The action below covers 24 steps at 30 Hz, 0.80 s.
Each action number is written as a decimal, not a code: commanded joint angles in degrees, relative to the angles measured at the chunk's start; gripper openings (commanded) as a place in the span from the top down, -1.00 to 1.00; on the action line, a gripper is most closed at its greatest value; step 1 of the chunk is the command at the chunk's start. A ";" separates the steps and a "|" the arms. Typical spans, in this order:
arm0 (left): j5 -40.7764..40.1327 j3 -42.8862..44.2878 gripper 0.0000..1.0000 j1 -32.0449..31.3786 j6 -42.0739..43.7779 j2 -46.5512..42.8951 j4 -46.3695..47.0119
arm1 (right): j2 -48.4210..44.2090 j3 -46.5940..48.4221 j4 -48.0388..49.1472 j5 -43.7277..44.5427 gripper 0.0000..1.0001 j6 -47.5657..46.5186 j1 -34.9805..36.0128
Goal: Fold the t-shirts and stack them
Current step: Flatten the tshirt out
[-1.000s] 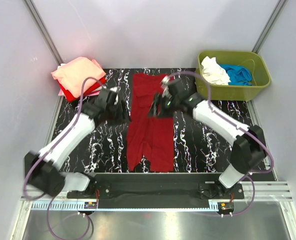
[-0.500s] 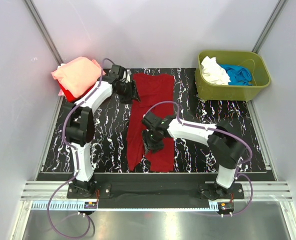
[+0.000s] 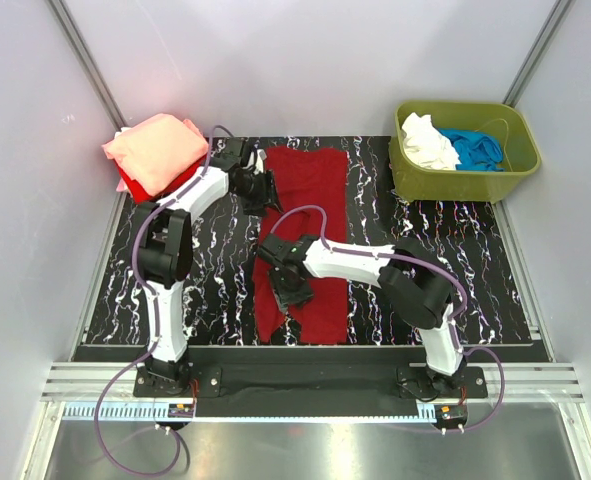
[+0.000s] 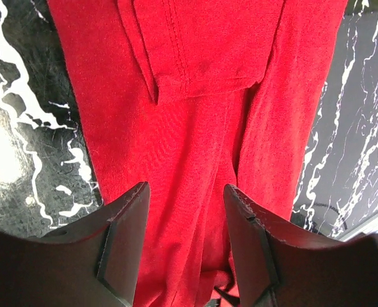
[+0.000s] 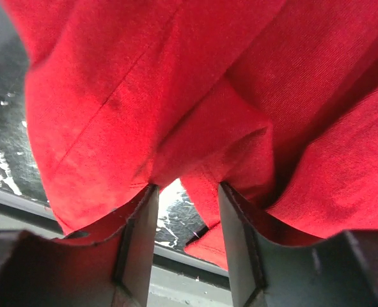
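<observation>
A dark red t-shirt point(image 3: 310, 190) lies as a long strip down the middle of the black marbled table point(image 3: 425, 270). My left gripper point(image 3: 262, 188) sits at its far left edge. In the left wrist view the left gripper point(image 4: 185, 188) is open, its fingers point(image 4: 125, 236) straddling flat red cloth point(image 4: 195, 128) with a folded sleeve beyond. My right gripper point(image 3: 293, 290) is low over the shirt's near left part. In the right wrist view the right gripper point(image 5: 189, 188) is open, red cloth point(image 5: 176, 96) bunched over its tips and bare table in the gap.
A folded stack with a salmon-pink t-shirt point(image 3: 155, 148) on top and a red one point(image 3: 180, 180) beneath sits at the far left corner. An olive-green tub point(image 3: 515, 125) at the far right holds a white t-shirt point(image 3: 425, 140) and a blue one point(image 3: 475, 148).
The left arm swung from mid-left out to the shirt's far left edge. The right arm came from the far part down to the near left part. Both jaws narrowed a little.
</observation>
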 commanded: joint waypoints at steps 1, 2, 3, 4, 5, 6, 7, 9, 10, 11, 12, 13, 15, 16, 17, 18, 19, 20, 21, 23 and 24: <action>1.87 2.34 -0.09 0.03 1.90 1.43 1.39 | 0.99 0.25 -1.80 3.61 0.03 -0.75 0.36; 1.96 3.04 -0.09 0.03 1.90 2.65 1.04 | 0.99 -0.01 -1.36 3.26 0.09 -0.49 0.36; 2.04 4.53 -0.09 0.03 2.08 3.36 0.69 | 0.91 -0.45 -1.09 3.08 0.13 -0.49 0.71; 2.22 5.32 -0.09 0.03 2.08 4.06 0.34 | 0.99 -0.37 -0.66 3.08 0.17 -0.49 0.71; 2.57 6.03 -0.08 0.03 1.99 5.55 -0.10 | 0.91 -0.54 -0.48 2.64 0.24 -0.40 0.89; 2.57 7.51 -0.08 0.03 1.99 6.26 -0.28 | 0.99 -0.89 -0.13 2.29 0.26 -0.49 1.15; 2.57 8.23 -0.08 0.03 2.08 7.05 -0.45 | 1.08 -1.07 0.05 2.11 0.30 -0.58 1.24; 2.66 10.50 -0.08 0.03 2.08 9.25 -0.98 | 1.00 -1.94 0.75 -0.08 0.35 -0.84 2.03; 2.57 11.30 -0.08 0.03 2.08 9.95 -1.16 | 0.91 -2.30 0.93 -1.13 0.34 -0.84 2.12; 2.48 12.00 -0.08 0.03 1.99 11.44 -1.42 | 0.73 -2.73 1.28 -1.66 0.33 -0.76 2.47; 2.40 13.75 -0.08 0.03 2.25 12.06 -1.77 | 0.21 -3.87 1.89 -2.28 0.25 -0.67 2.82; 2.22 14.73 -0.08 0.03 2.43 13.63 -2.21 | -0.23 -4.40 2.25 -2.72 0.20 -0.23 3.08; 1.96 16.92 -0.08 0.03 3.22 15.14 -3.96 | -2.86 -6.69 3.21 -2.02 0.03 0.56 3.26; 1.70 18.93 -0.08 0.03 3.40 16.54 -4.67 | -4.18 -7.65 3.56 -1.06 0.00 1.43 3.35; 1.26 20.09 -0.08 0.12 3.92 17.25 -5.80 | -6.80 -8.88 3.92 -0.36 -0.01 1.79 3.26; 1.34 20.88 -0.07 0.12 4.10 17.86 -6.25 | -7.96 -9.07 4.01 0.17 -0.01 2.05 3.35; 0.99 22.11 -0.07 0.12 4.19 18.91 -6.52 | -8.93 -9.15 3.75 1.39 0.00 2.23 3.26; 0.99 22.64 -0.07 0.12 4.28 19.36 -7.13 | -10.24 -8.81 2.96 1.75 0.03 2.41 3.26; 0.90 23.08 -0.07 0.12 4.36 19.71 -7.31 | -10.52 -8.28 2.26 1.76 0.05 2.41 3.35; 0.81 23.35 -0.07 0.12 4.54 20.33 -7.40 | -11.22 -6.97 1.55 4.39 0.08 2.32 3.26; 0.73 23.35 -0.07 0.21 4.63 20.50 -7.48 | -11.31 -6.52 0.68 5.96 0.09 2.32 3.18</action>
